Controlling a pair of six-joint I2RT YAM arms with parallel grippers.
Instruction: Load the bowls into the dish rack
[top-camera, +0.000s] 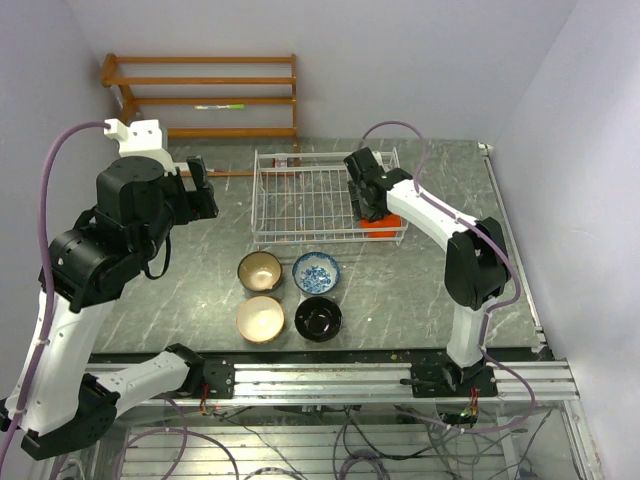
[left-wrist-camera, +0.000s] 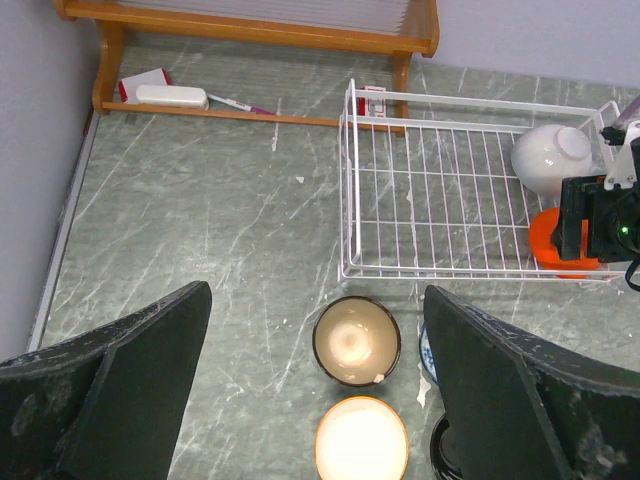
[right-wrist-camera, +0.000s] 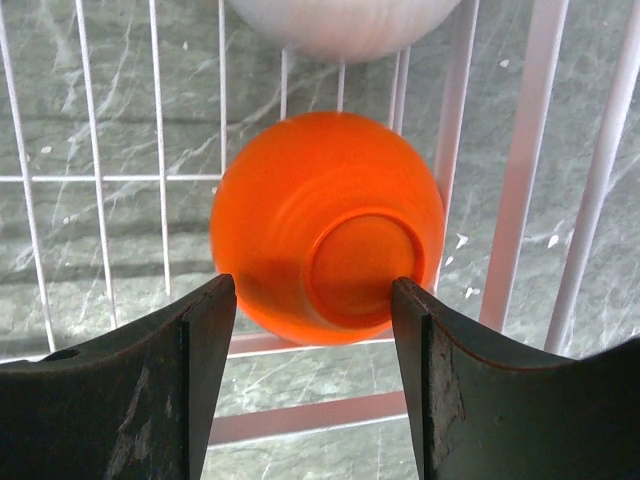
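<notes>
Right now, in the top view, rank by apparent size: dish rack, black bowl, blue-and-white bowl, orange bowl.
1. dish rack, by far largest.
2. black bowl and blue-and-white bowl: look alike, no ranking.
3. orange bowl: smallest showing, but the right gripper hides most of it.

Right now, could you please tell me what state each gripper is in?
Left gripper: open, empty.
Right gripper: open, above the orange bowl, not gripping it.

Bright even light, sharp foreground
</notes>
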